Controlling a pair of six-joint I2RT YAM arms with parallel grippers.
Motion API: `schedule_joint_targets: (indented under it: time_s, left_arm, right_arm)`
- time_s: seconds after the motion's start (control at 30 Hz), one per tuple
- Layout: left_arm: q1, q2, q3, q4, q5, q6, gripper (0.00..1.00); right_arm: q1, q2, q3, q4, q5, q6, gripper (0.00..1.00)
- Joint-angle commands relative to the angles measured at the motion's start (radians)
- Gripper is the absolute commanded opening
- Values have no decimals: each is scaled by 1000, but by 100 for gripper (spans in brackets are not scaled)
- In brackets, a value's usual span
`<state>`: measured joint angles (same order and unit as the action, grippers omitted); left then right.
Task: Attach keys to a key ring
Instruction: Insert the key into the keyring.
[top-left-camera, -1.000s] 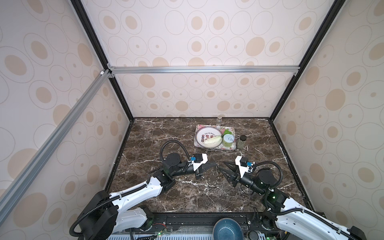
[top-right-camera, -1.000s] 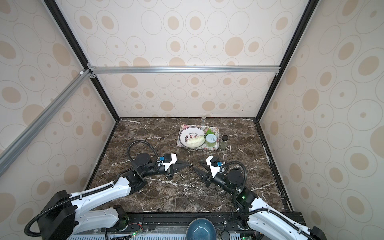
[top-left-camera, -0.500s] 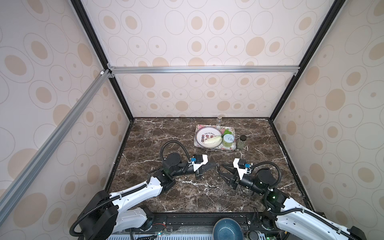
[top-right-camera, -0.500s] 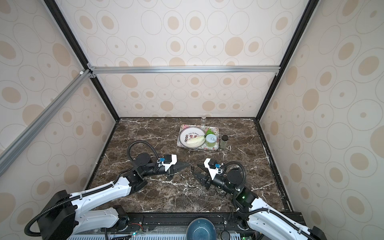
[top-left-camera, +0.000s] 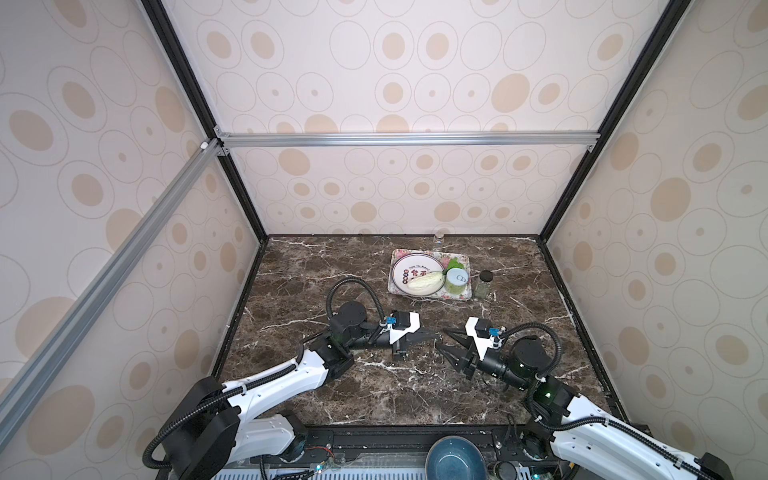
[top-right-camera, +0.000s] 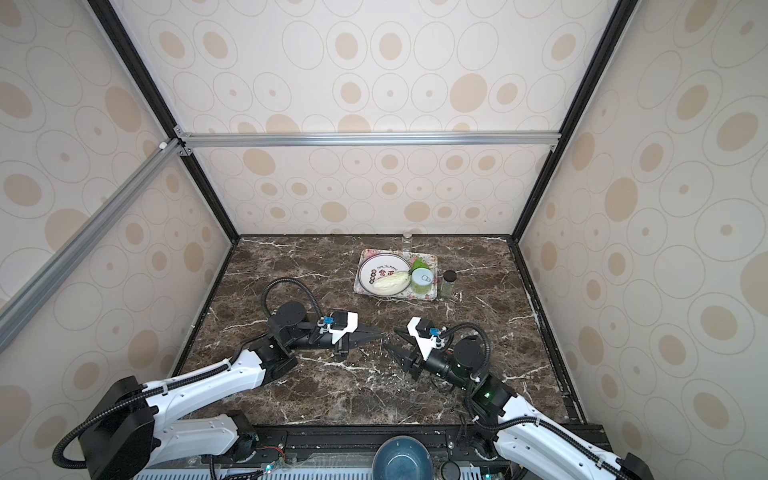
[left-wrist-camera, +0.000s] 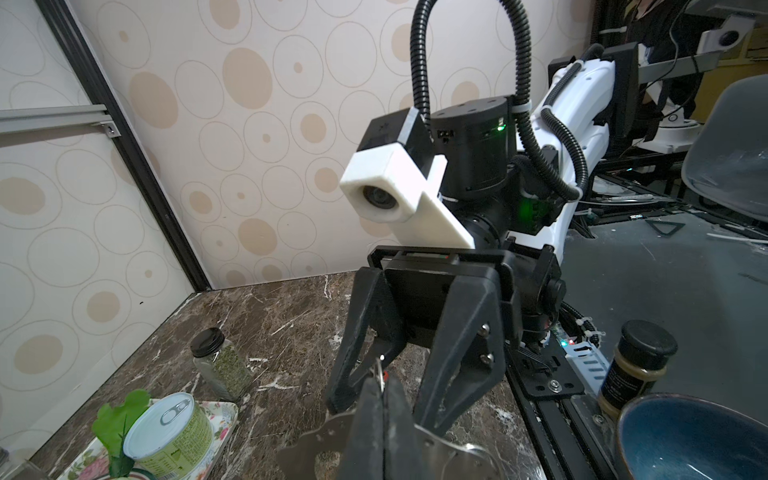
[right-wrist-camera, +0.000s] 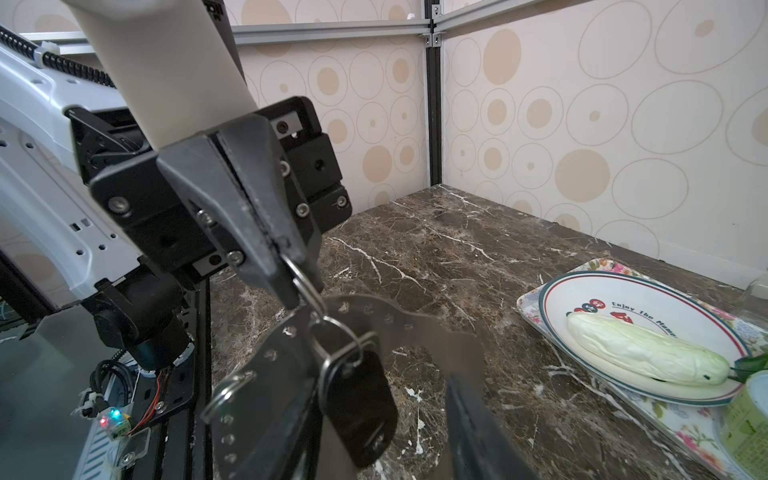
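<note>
Both arms reach in high over the marble table (top-left-camera: 316, 266), their tips nearly meeting at its middle front. Noted: the left gripper (top-left-camera: 430, 332) has its jaws fully closed, pinching a thin wire loop (right-wrist-camera: 305, 286) by its upper part. That loop runs down to the rim of the key ring (right-wrist-camera: 432, 336), the flat grey crescent plate with a row of small holes. It meets the plate at one of those holes, but I cannot tell whether it passes through. From the left wrist, a speck of red shows just past the closed tips. The black fob (right-wrist-camera: 359, 403) hangs in front of the plate from a second wire ring (right-wrist-camera: 338, 345) at the rim. The right gripper (top-left-camera: 440, 338) has its jaws about half apart, fingers set against the plate. The plate sits clear of the table between the two grippers. Well behind, a flowered tray (top-left-camera: 464, 293) carries a dish (top-left-camera: 405, 270), a pale cabbage (top-left-camera: 424, 282) and a green can (top-left-camera: 457, 280). A spice jar (top-left-camera: 485, 284) stands just beside the tray. A blue bowl (top-left-camera: 455, 461) sits at the front, off the marble.
</note>
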<state>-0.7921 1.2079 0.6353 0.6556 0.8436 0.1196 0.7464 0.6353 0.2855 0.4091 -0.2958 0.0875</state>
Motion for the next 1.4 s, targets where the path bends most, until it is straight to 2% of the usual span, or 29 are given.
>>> schedule_joint_targets:
  time_s: [0.0,0.5,0.97,1.27,1.37]
  left_arm:
    - [-7,-9,51,-19,46,55,0]
    - [-6,2,77,-109,64,124,0]
    - [-7,13,90,-138,76,144,0]
    - [-7,31,106,-164,94,157,0]
    - [-7,27,106,-158,88,149,0]
  right_arm:
    - [1,-19,16,-9,-17,-20,48]
    - [1,-28,19,-16,-51,-30,43]
    - [1,-31,18,-12,-69,-31,38]
    - [1,-46,15,-10,-82,-28,38]
    - [0,-48,12,-10,-81,-28,34]
